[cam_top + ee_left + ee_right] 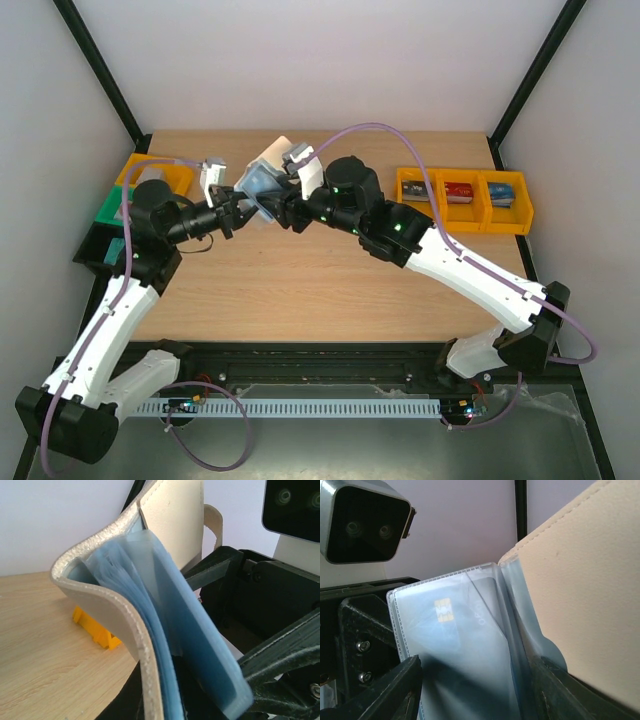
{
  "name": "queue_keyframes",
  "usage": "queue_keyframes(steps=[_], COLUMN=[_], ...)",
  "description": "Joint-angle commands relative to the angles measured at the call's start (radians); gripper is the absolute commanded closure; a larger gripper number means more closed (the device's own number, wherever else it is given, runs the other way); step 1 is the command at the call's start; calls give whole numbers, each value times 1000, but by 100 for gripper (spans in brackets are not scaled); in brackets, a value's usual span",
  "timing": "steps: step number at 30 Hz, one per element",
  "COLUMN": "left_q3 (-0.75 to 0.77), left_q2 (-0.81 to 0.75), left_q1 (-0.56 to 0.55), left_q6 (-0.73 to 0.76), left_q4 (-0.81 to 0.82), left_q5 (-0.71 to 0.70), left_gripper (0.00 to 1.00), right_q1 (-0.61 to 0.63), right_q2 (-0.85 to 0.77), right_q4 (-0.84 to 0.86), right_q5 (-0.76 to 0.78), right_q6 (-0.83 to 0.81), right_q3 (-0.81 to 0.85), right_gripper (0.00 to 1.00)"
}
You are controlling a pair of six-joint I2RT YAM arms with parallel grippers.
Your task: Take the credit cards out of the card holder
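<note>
The left gripper [236, 207] is clamped shut on the pale beige folding card holder [266, 172], held open above the light wooden table [320, 290]. The right gripper [284, 207] stands part open. Its black fingers [390, 690] flank the holder's clear bluish plastic sleeves [470, 675], one of which holds a chip-bearing credit card [445, 622].

Matt leather-look card holder [172, 515], stitched edge; glossy see-through plastic sleeves [460, 670]. Matt wood-grain table [330, 290]; smooth plastic bins [440, 222].
</note>
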Motion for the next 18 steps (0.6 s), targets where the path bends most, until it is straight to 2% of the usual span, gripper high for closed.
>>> queue_keyframes(steps=[1, 3, 9, 11, 18], left_q3=[4, 3, 2, -4, -11], left_q2=[-56, -56, -67, -68, -67], left_q1=[-16, -17, -16, -16, -14], left_q6=[36, 38, 70, 69, 73], left_q4=[129, 131, 89, 89, 81], left_q5=[141, 150, 148, 144, 129], left_gripper=[98, 98, 98, 98, 96], right_q1=[-13, -13, -46, -60, -124], right_q2=[38, 44, 9, -7, -65], right_q4=[-36, -37, -3, 11, 96], right_q5=[142, 141, 55, 12, -134], right_q6=[1, 3, 36, 53, 148], right_q3=[5, 12, -14, -26, -86], right_gripper=[44, 50, 89, 98, 98])
